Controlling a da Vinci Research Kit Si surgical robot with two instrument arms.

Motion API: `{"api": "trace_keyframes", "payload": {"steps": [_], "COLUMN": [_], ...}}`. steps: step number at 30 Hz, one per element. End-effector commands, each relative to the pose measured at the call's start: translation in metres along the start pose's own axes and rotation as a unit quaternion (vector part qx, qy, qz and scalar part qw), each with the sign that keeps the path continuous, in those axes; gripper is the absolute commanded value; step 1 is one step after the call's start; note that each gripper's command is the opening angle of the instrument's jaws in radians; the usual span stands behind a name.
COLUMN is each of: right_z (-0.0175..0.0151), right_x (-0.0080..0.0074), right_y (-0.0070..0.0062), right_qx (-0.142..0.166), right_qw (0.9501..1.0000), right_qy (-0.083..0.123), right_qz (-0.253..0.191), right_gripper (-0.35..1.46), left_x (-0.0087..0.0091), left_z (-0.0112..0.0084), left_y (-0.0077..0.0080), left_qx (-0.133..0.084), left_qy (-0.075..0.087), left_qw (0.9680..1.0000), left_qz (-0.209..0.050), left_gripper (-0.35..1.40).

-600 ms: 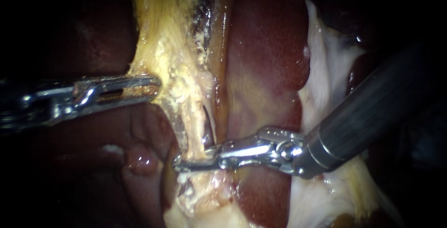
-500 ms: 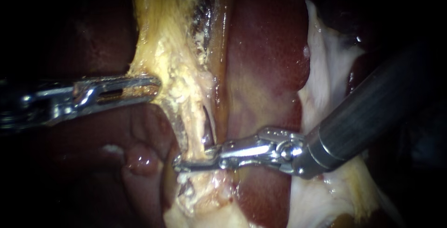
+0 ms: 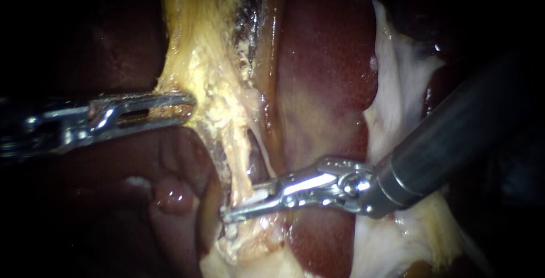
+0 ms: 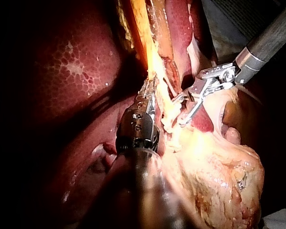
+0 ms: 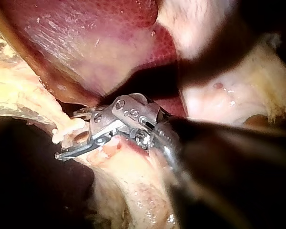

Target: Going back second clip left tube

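Note:
A pale yellow tube [image 3: 237,161] runs down from the fatty tissue [image 3: 198,39] between the dark liver lobes. My right instrument [image 3: 241,203] comes in from the right. Its jaws stand open, one on each side of the tube's lower part. The left wrist view shows the gap between the two jaws of my right instrument [image 4: 182,109]. The right wrist view shows my right instrument [image 5: 69,136] with pale tissue in that gap. I cannot tell a clip apart from the metal there. My left instrument [image 3: 183,105] is shut on the edge of the fatty tissue, as the left wrist view [image 4: 148,91] also shows.
The red-brown liver [image 3: 323,85] lies right of the tube. White membrane [image 3: 397,96] lies behind the right shaft [image 3: 454,136]. Darker liver folds [image 3: 170,193] sit under my left instrument. A lump of pink-red tissue [image 4: 219,181] lies below the left instrument.
My right instrument's jaws were closed around the tube; now they have opened and the tip has tilted downward. My left instrument and its hold are unchanged.

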State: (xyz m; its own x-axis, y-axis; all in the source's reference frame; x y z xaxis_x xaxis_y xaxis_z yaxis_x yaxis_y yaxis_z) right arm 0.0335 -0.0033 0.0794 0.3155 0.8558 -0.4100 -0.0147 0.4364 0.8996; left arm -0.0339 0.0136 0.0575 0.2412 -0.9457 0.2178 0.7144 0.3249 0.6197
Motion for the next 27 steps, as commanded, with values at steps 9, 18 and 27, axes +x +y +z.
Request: {"api": "trace_keyframes", "payload": {"steps": [9,18,27], "right_z": [-0.0049,-0.0124,-0.016], "right_x": [0.0006,0.0046,0.007], "right_y": [-0.0012,-0.0041,-0.0052], "right_qx": [-0.002,-0.009,-0.02], "right_qw": [0.9955,0.9865,0.9669], "right_qy": [0.001,0.022,0.031], "right_qz": [-0.094,-0.162,-0.252], "right_gripper": [0.6,0.6,0.6], "left_x": [0.0001,0.0001,0.0005], "left_z": [-0.0002,-0.0002,0.0003], "left_y": [0.0001,0.0002,0.0003], "left_qx": [0.002,0.002,0.001], "left_qy": [0.001,0.001,0.0], "left_qw": [1.0,1.0,1.0], "left_qz": [0.0,0.0,0.001], "left_gripper": [-0.35,-0.35,-0.35]}}
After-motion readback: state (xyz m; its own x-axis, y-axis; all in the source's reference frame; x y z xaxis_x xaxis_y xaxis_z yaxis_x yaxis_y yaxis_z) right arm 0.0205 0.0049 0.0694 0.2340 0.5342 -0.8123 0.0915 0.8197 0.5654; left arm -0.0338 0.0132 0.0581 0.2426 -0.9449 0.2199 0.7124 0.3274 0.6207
